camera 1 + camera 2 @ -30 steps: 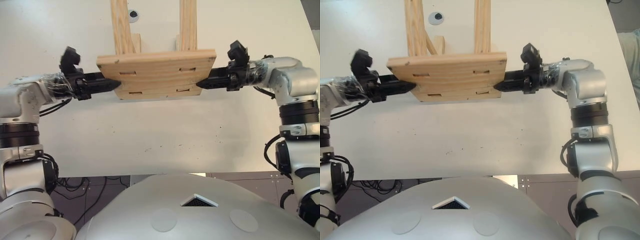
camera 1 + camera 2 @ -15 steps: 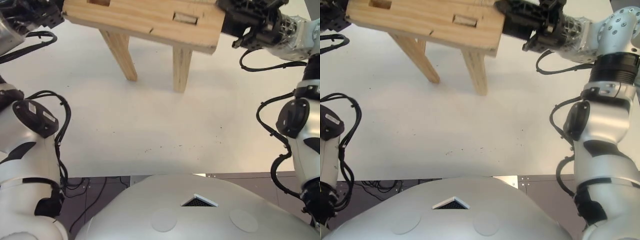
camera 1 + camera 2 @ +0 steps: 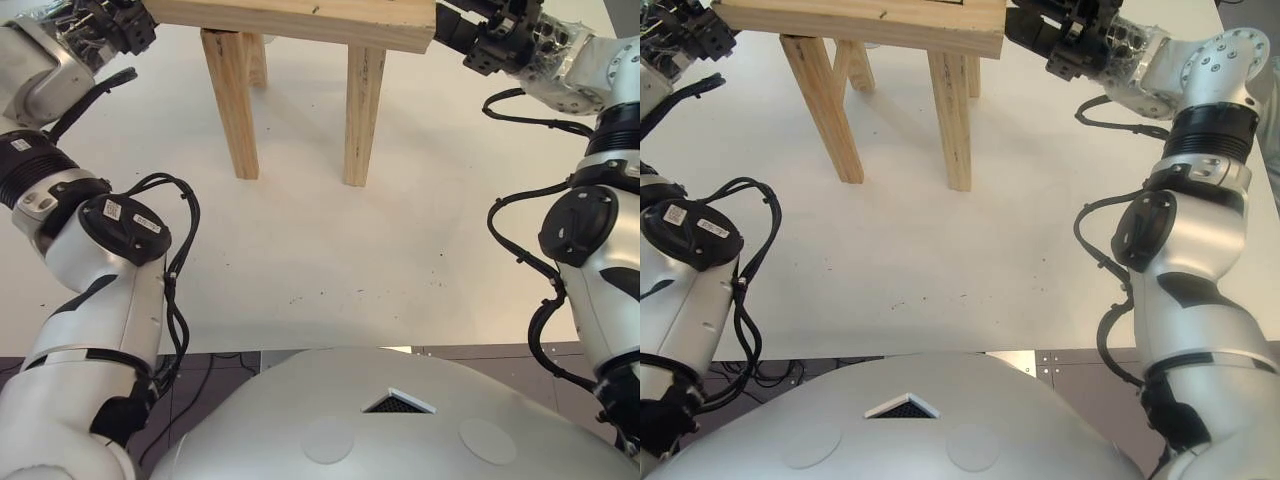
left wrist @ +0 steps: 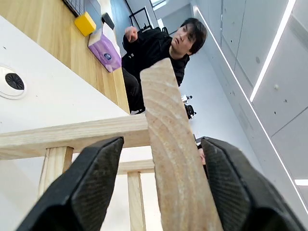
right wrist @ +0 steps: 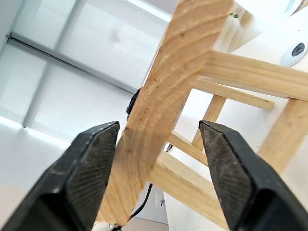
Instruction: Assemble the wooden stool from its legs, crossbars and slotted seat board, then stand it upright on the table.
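Observation:
The assembled wooden stool stands upright on the white table (image 3: 320, 260), seat board (image 3: 300, 18) on top. Its two near legs (image 3: 232, 100) (image 3: 362, 110) reach down to the tabletop, with crossbars (image 5: 250, 74) joining them under the seat. My left gripper (image 3: 140, 20) is open around the seat board's left edge, and that edge (image 4: 178, 159) runs between its fingers (image 4: 94, 192). My right gripper (image 3: 445, 25) is open around the right edge, where the board (image 5: 168, 91) sits between its fingers (image 5: 231, 178).
A round cable grommet (image 4: 12, 82) is set in the table behind the stool. The table's front edge (image 3: 330, 347) runs close to me. Bare tabletop lies between that edge and the stool's legs.
The stool has swung from lying with its seat facing me to standing legs down. Both arms rose and turned with it, and have now let go of the seat edges.

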Action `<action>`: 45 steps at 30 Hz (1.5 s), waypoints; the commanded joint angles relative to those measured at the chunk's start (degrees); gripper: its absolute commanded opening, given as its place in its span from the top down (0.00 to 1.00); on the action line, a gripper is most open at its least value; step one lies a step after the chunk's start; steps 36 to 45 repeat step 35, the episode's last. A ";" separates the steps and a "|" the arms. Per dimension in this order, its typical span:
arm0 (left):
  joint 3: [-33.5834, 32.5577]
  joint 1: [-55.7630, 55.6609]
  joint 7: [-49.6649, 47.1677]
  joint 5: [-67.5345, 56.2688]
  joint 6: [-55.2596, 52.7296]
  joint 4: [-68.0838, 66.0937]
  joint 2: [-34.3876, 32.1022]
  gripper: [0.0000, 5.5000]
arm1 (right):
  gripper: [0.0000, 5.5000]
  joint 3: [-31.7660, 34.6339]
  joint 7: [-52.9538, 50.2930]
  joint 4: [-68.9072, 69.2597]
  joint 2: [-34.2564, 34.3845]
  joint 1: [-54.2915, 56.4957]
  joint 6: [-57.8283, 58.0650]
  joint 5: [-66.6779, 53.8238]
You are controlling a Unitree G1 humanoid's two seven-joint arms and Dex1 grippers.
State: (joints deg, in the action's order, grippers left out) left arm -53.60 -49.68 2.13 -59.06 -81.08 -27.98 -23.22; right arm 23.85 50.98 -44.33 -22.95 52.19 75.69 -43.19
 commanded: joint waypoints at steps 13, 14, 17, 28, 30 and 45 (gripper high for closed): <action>30.88 45.07 7.83 30.99 50.04 38.10 11.70 0.68 | 0.48 -9.40 -32.15 45.18 17.73 -32.26 -54.99 27.27; 33.87 48.30 6.45 34.65 54.58 39.37 14.18 0.71 | 0.51 -11.18 -34.69 47.54 19.71 -35.34 -56.54 28.95; 41.43 54.55 3.56 44.01 65.59 40.79 18.58 0.79 | 0.60 -15.55 -41.45 52.23 22.91 -42.19 -60.33 34.84; 48.80 60.04 2.02 49.06 73.43 41.16 23.07 1.00 | 0.94 -23.91 -44.18 57.34 22.25 -53.17 -60.33 38.74; 49.78 59.54 1.85 49.41 73.58 41.26 23.64 1.00 | 1.00 -24.50 -44.13 57.71 22.07 -53.72 -60.18 38.63; 49.62 56.89 0.93 48.95 74.23 39.22 24.71 1.00 | 1.00 -25.18 -43.04 56.17 21.03 -51.97 -61.12 38.75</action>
